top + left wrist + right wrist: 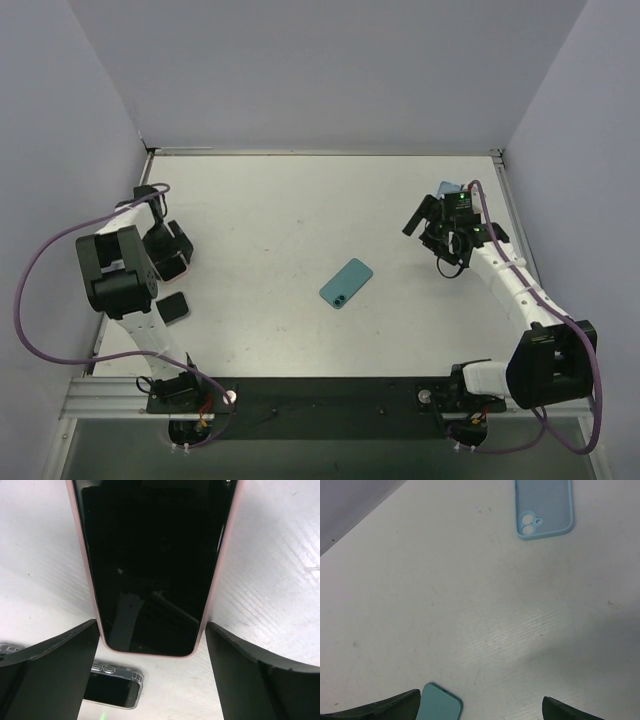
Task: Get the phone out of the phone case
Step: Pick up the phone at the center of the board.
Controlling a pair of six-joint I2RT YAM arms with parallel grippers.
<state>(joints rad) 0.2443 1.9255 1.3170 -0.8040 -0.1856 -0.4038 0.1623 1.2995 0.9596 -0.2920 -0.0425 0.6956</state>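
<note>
The left gripper [150, 625] is hanging with its jaws spread wide over the black-screened phone in the slim pink case [150, 565]. That phone is lying screen-up on the white table [300, 220], at the left side of the top view. In the left wrist view its long axis is running straight up the frame. Its rounded lower end is sitting between the two dark fingers [50, 670], one flanking each long pink edge without clearly touching it. So the phone is lying directly beneath this gripper, with the fingers lining up across its narrow width. The right gripper [425, 220], also gaping and holding nothing, is sitting far off at the right. It is near the empty pale blue silicone case [543, 510] and the flat teal phone [346, 283]. The left arm is plainly the nearer one.
</note>
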